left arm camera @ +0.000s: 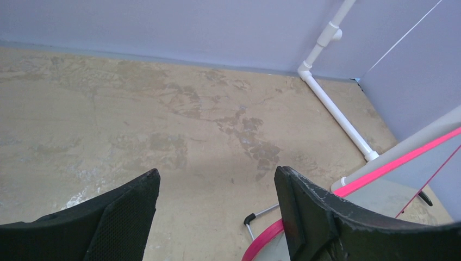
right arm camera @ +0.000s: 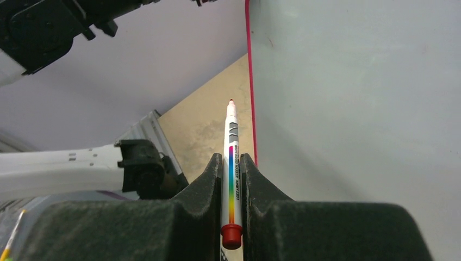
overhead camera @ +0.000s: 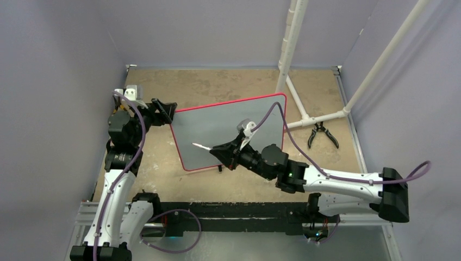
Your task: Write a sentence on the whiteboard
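Note:
The whiteboard [overhead camera: 217, 122] stands tilted at mid-table, with a grey-white face and a thin red rim. No sentence shows on the face in view [right arm camera: 353, 109]. My left gripper [overhead camera: 166, 112] is open at the board's top-left corner. In the left wrist view [left arm camera: 216, 179] the red rim [left arm camera: 380, 169] runs by its right finger, and a wire foot with a black tip [left arm camera: 250, 219] lies between the fingers. My right gripper [overhead camera: 220, 153] [right arm camera: 232, 157] is shut on a white marker [right arm camera: 231, 130] with a rainbow stripe. The marker's tip [overhead camera: 197, 144] points left, just inside the board's left rim.
Black-handled pliers [overhead camera: 322, 135] lie on the table right of the board. A white pipe frame [overhead camera: 304, 111] [left arm camera: 331, 103] rises behind it at the back right. Purple walls close in the table. A black rail [overhead camera: 228, 216] runs along the near edge.

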You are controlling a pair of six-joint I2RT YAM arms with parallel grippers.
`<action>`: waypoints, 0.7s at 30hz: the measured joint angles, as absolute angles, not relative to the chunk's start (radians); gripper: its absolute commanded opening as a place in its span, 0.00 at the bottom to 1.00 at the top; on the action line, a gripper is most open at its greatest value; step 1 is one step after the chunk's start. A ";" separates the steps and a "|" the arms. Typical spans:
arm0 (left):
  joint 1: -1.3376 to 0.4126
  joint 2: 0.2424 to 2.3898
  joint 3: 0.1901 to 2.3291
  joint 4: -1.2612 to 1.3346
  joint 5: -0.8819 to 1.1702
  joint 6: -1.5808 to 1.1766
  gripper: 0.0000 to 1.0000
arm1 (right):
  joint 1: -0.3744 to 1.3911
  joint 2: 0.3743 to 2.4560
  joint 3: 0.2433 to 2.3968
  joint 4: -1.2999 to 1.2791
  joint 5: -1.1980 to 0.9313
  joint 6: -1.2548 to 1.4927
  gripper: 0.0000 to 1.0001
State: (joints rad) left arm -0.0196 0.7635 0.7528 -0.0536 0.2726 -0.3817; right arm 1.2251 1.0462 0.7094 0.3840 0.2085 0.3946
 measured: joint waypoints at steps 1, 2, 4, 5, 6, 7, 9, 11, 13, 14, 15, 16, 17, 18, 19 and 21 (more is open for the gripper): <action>-0.020 0.762 0.752 -0.052 0.277 -0.381 0.71 | 1.238 1.076 0.723 0.400 0.230 0.389 0.00; -0.020 0.759 0.749 -0.047 0.283 -0.380 0.70 | 1.246 1.106 0.737 0.418 0.250 0.382 0.00; -0.020 0.756 0.747 -0.043 0.290 -0.379 0.69 | 1.250 1.161 0.767 0.450 0.281 0.372 0.00; -0.020 0.754 0.745 -0.041 0.295 -0.378 0.68 | 1.250 1.186 0.783 0.459 0.298 0.367 0.00; -0.019 0.751 0.743 -0.038 0.300 -0.377 0.68 | 1.250 1.210 0.801 0.467 0.308 0.363 0.00; -0.019 0.747 0.742 -0.037 0.306 -0.376 0.67 | 1.250 1.233 0.820 0.473 0.323 0.358 0.00; -0.019 0.741 0.739 -0.031 0.321 -0.374 0.63 | 1.250 1.271 0.854 0.487 0.340 0.348 0.00; -0.019 0.738 0.738 -0.026 0.337 -0.374 0.61 | 1.250 1.292 0.879 0.495 0.355 0.339 0.00; -0.018 0.738 0.737 -0.022 0.357 -0.374 0.60 | 1.250 1.314 0.909 0.495 0.366 0.330 0.00; -0.018 0.738 0.735 -0.018 0.368 -0.374 0.60 | 1.250 1.324 0.924 0.497 0.373 0.325 0.00; -0.018 0.736 0.732 -0.014 0.378 -0.374 0.61 | 1.250 1.334 0.935 0.500 0.377 0.321 0.00; -0.017 0.735 0.728 -0.007 0.390 -0.375 0.61 | 1.250 1.343 0.944 0.503 0.380 0.317 0.00; -0.017 0.734 0.725 -0.001 0.398 -0.375 0.62 | 1.250 1.350 0.952 0.503 0.384 0.313 0.00; -0.017 0.732 0.722 0.006 0.409 -0.375 0.62 | 1.250 1.356 0.956 0.503 0.386 0.312 0.00; -0.017 0.731 0.722 0.008 0.419 -0.375 0.63 | 1.250 1.362 0.960 0.502 0.389 0.310 0.00; -0.017 0.731 0.722 0.010 0.437 -0.376 0.66 | 1.250 1.372 0.965 0.502 0.402 0.306 0.00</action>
State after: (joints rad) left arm -0.0174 0.7307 0.7216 0.0105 0.4370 -0.3756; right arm 1.2503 1.3720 0.9653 0.5022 0.4015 0.3058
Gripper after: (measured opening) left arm 0.624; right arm 0.125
